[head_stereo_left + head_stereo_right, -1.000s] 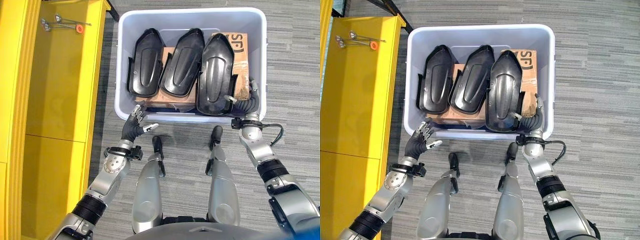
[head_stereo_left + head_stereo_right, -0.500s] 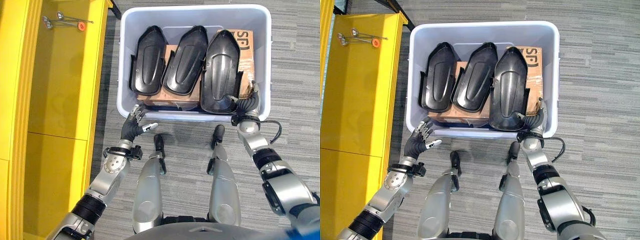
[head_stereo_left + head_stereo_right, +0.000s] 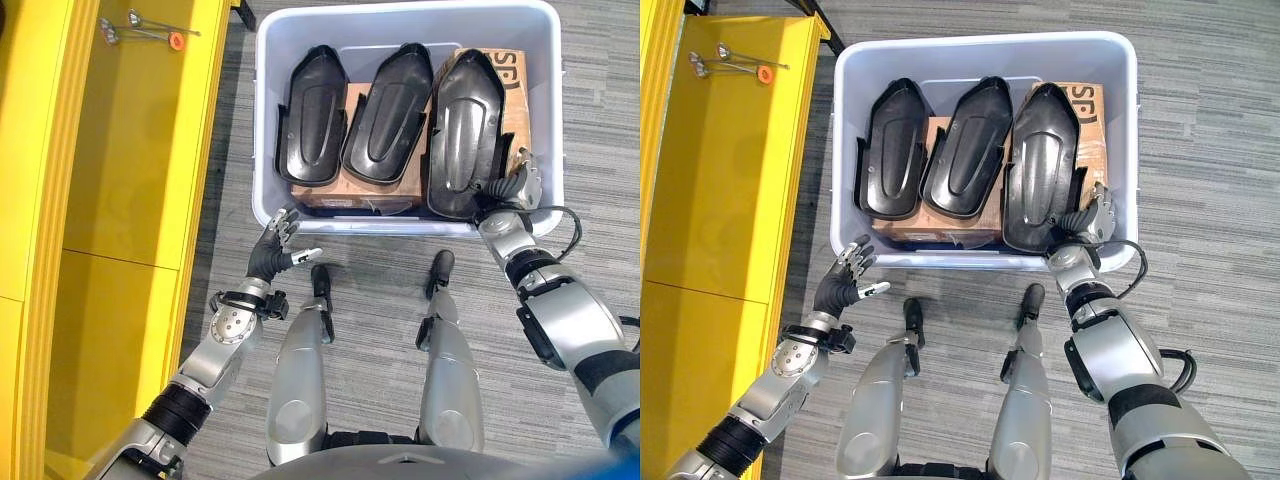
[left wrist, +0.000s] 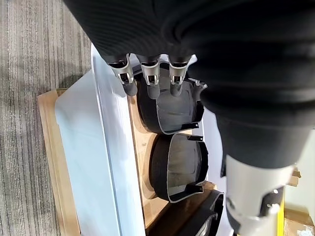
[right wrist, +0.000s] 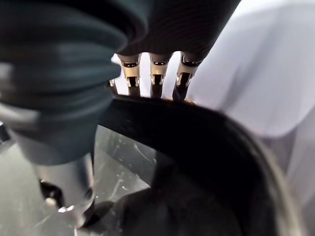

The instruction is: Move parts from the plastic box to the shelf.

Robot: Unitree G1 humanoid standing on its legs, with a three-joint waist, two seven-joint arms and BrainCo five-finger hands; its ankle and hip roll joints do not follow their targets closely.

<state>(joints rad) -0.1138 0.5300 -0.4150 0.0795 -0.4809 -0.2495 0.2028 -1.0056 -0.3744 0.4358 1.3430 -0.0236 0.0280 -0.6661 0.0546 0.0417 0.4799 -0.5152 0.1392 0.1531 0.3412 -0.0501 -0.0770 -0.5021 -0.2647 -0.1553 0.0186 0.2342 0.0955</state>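
A pale plastic box (image 3: 400,226) on the floor holds three black moulded parts side by side on cardboard: left (image 3: 315,120), middle (image 3: 385,115) and right (image 3: 465,135). My right hand (image 3: 516,186) reaches over the box's near right corner to the right part's near end. In the right wrist view the part's rim (image 5: 197,128) lies between my straight fingers (image 5: 156,78) and thumb (image 5: 64,187); the fingertips are behind the rim. My left hand (image 3: 278,250) hovers open just outside the box's near left corner, with its fingers (image 4: 147,78) above the box wall (image 4: 108,147).
A yellow shelf (image 3: 130,170) runs along the left of the box. Some small metal tools with an orange cap (image 3: 140,25) lie at the shelf's far end. A cardboard box (image 3: 505,90) shows under the right part. Grey carpet surrounds the box.
The camera has shifted. My right hand has moved down at the right part's near end. The left hand has stayed by the near left corner.
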